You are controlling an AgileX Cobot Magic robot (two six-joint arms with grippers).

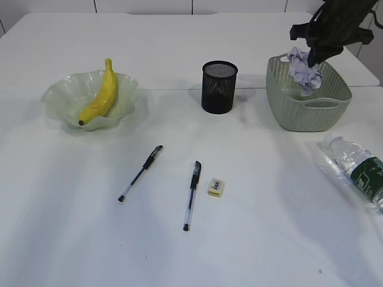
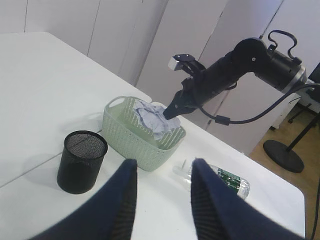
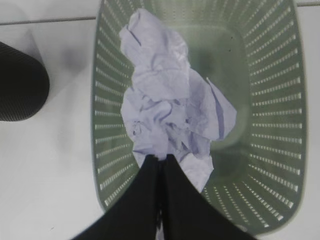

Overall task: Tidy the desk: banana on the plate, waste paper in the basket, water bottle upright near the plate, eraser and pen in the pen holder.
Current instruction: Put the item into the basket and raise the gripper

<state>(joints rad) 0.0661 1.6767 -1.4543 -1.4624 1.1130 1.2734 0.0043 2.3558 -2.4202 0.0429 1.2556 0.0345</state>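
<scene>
From the front, the right gripper (image 1: 312, 60) hangs over the basket (image 1: 287, 113), pinching the waste paper (image 1: 304, 73). The banana (image 1: 102, 95) lies on the plate (image 1: 57, 95); two pens (image 1: 140, 173) (image 1: 191, 194) and the eraser (image 1: 216, 187) lie on the table, the water bottle (image 1: 358, 170) on its side.

From the left wrist, the left gripper (image 2: 161, 176) stands partly open, holding nothing, high above the table.

From the right wrist, closed fingers (image 3: 150, 187) clamp the paper above the basket.

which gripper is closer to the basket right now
Right. The right gripper hangs directly over the basket, shut on the waste paper. The left gripper is off to the side, apart from the basket, open and holding nothing.
</scene>
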